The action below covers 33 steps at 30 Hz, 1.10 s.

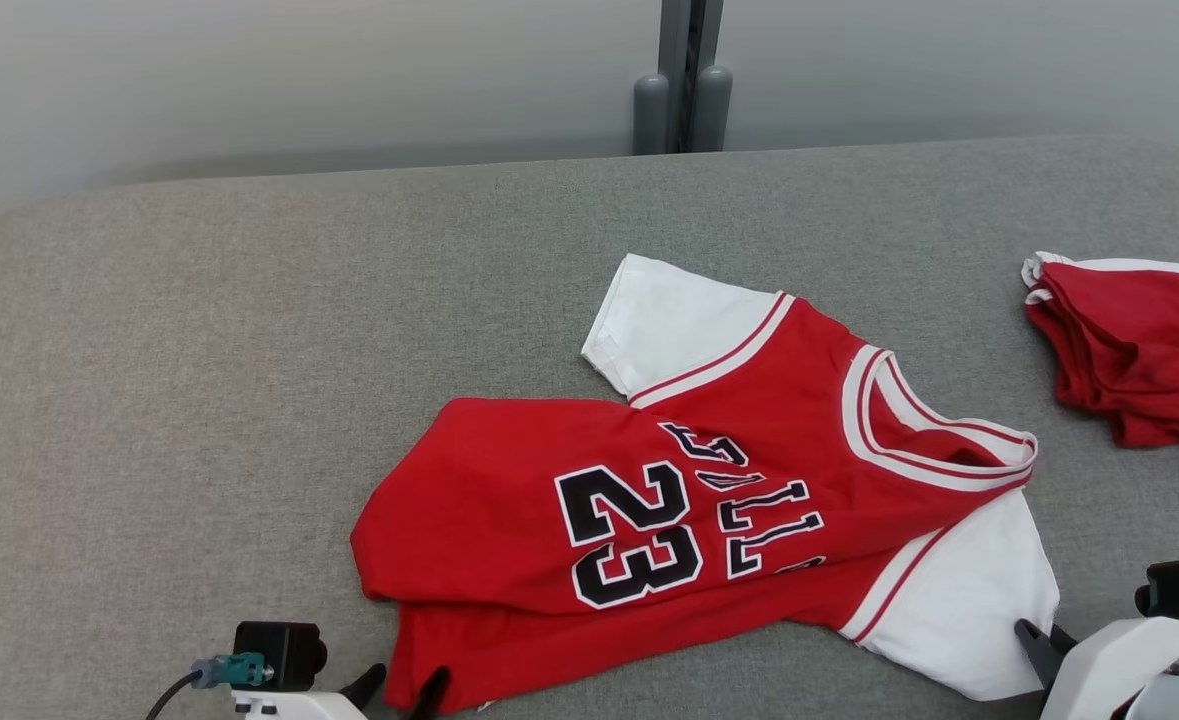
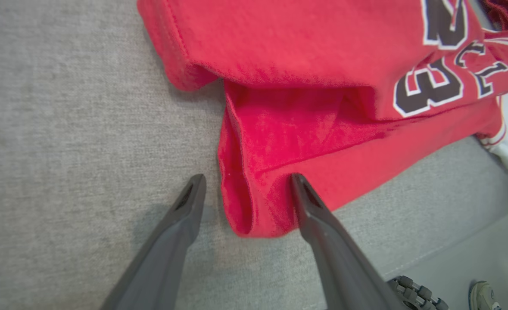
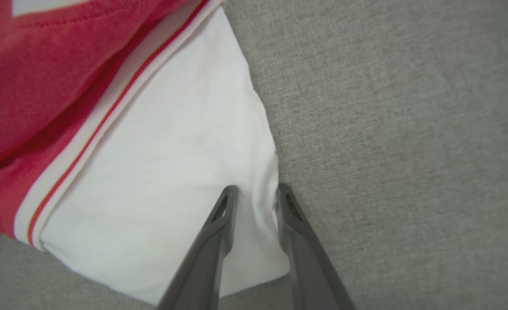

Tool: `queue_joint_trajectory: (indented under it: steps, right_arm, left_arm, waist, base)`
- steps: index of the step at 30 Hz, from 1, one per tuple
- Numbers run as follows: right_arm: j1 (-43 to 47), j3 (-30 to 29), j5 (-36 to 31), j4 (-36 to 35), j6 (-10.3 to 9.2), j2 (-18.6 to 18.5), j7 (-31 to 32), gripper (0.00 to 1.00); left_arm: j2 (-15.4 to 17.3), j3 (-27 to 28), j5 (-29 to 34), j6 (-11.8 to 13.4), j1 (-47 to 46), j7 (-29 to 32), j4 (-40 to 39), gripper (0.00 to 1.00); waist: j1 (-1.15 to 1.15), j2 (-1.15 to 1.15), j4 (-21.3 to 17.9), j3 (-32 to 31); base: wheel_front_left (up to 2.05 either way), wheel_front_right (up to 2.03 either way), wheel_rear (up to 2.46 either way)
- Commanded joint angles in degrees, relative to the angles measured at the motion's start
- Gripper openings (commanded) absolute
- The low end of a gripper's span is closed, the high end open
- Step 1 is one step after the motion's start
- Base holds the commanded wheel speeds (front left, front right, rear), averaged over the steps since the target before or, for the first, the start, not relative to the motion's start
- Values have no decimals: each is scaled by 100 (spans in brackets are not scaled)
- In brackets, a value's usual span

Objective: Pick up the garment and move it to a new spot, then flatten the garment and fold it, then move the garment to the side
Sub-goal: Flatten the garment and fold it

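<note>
The garment (image 1: 669, 470) is a red jersey with white sleeves and a black 23, lying crumpled on the grey padded table (image 1: 199, 350). My left gripper (image 1: 406, 680) is open at the jersey's near left corner. In the left wrist view the left gripper (image 2: 247, 181) straddles the folded red hem (image 2: 254, 202), one finger on the table and one on the cloth. My right gripper (image 1: 1044, 640) is at the near white sleeve. In the right wrist view the right gripper (image 3: 258, 191) has its jaws narrowed around the sleeve's edge (image 3: 150, 150), a gap still between them.
A second red and white garment (image 1: 1139, 340) lies bunched at the table's right edge. A grey post (image 1: 684, 80) stands behind the table against a pale wall. The left wrist view shows a person's shoe (image 2: 482, 295) on the floor below the table edge.
</note>
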Motion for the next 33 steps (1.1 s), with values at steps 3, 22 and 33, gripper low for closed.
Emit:
queue_joint_trajectory:
  steps: [3, 22, 33]
  right_arm:
    - [3, 79, 48, 59, 4, 70, 100, 0]
    - [165, 65, 858, -1061, 4, 14, -328, 0]
    - [-654, 281, 1529, -1973, 4, -391, -601, 0]
  left_arm:
    - [10, 4, -23, -26, -155, -53, 141, 95]
    - [34, 166, -431, -128, -103, -480, -312, 0]
    - [464, 443, -498, -104, -1083, -194, -1360, 0]
  waist:
    - [0, 0, 24, 35]
    - [0, 0, 54, -180]
    - [0, 0, -93, 15]
  base:
    - [0, 0, 0]
    - [0, 0, 0]
    - [0, 0, 0]
